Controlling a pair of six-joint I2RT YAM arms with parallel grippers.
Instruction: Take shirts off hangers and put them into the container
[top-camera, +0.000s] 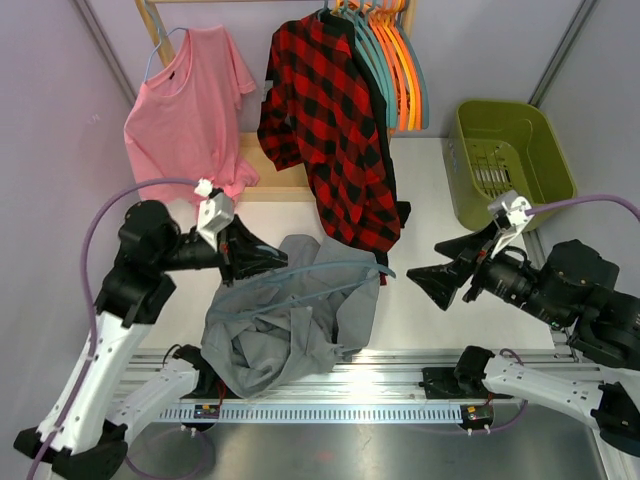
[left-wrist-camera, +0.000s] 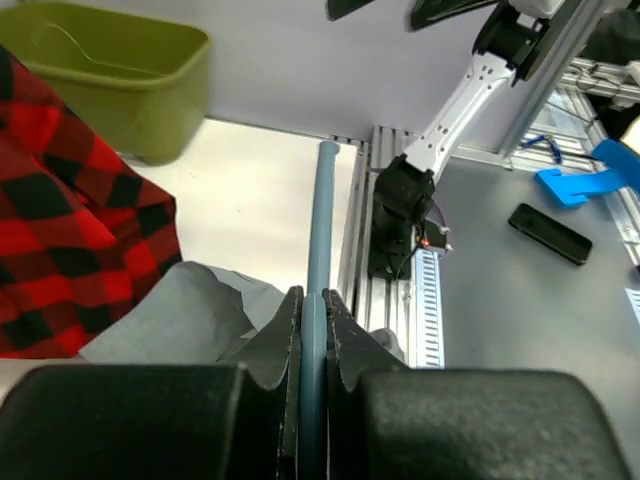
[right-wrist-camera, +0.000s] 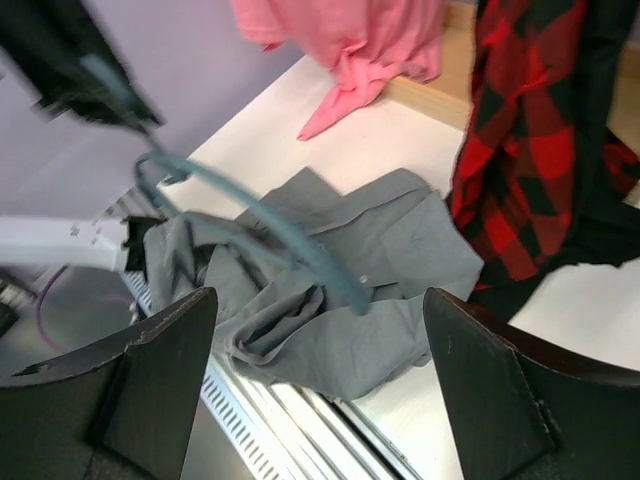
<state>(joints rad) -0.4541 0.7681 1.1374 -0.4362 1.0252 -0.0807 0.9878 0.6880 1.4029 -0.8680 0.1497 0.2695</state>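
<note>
White links and bulky black joints form both arms (top-camera: 92, 365); left gripper (top-camera: 281, 262) and right gripper (top-camera: 425, 287) are black wedges, fed by lilac cables (top-camera: 590, 199).

Soft, even overhead light fills the sharp top view; shadows on the white table (top-camera: 430, 190) are faint, and the brushed metal surface (top-camera: 330, 450) below carries a dull sheen. In the left wrist view the left gripper (left-wrist-camera: 313, 305) sits black and soft-edged against the lens. In the right wrist view the teal hanger (right-wrist-camera: 300, 250) smears with motion blur, and the right gripper (right-wrist-camera: 320, 300) is dark and unfocused
</note>
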